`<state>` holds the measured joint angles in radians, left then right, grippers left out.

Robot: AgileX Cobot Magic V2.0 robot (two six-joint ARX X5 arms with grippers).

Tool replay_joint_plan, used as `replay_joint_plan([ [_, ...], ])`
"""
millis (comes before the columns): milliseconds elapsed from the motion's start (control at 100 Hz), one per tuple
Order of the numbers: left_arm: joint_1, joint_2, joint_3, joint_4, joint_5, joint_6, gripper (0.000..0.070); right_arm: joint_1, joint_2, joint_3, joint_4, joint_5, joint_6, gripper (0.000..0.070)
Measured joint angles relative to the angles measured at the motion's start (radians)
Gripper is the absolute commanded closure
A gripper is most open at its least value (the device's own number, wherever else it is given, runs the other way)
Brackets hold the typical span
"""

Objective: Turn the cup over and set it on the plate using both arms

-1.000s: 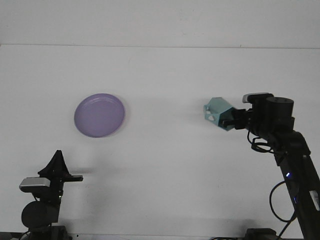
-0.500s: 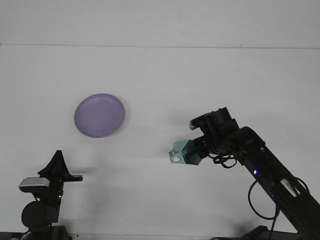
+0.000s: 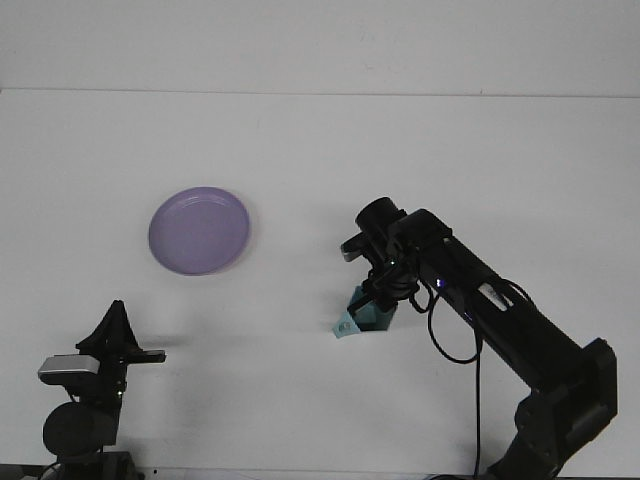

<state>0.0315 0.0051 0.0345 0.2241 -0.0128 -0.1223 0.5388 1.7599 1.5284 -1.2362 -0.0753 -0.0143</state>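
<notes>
Cup low at table centre, plate empty on your left.
Left gripper (image 3: 113, 322) sits parked at the bottom-left corner, fingers pressed together to a point. Purple plate (image 3: 199, 230) lies well apart from everything. Teal cup (image 3: 362, 315) is right of it, pinched by the right gripper (image 3: 377, 300), at or just above the table (image 3: 320, 150); contact unclear.

From where I stand, nothing reads as writing: the teal cup (image 3: 362, 317) shows only small pale marks, too blurred to make out.
</notes>
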Motion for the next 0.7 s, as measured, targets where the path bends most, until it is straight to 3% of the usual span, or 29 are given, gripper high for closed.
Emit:
replay_joint_plan([
  [340, 0.000, 0.000, 0.000, -0.001, 0.000, 0.000, 0.0687, 0.011, 0.016, 0.000, 0.014, -0.003, -0.015, 0.0684],
  [380, 0.000, 0.000, 0.000, -0.001, 0.000, 0.000, 0.0687, 0.011, 0.016, 0.000, 0.014, -0.003, -0.016, 0.0635],
  [470, 0.000, 0.000, 0.000, -0.001, 0.000, 0.000, 0.0687, 0.011, 0.016, 0.000, 0.014, -0.003, -0.023, 0.0398],
  [510, 0.000, 0.000, 0.000, -0.001, 0.000, 0.000, 0.0687, 0.011, 0.016, 0.001, 0.015, -0.003, -0.024, 0.0326],
  [700, 0.000, 0.000, 0.000, -0.001, 0.000, 0.000, 0.0687, -0.005, 0.014, 0.027, -0.016, -0.004, -0.043, 0.0315],
])
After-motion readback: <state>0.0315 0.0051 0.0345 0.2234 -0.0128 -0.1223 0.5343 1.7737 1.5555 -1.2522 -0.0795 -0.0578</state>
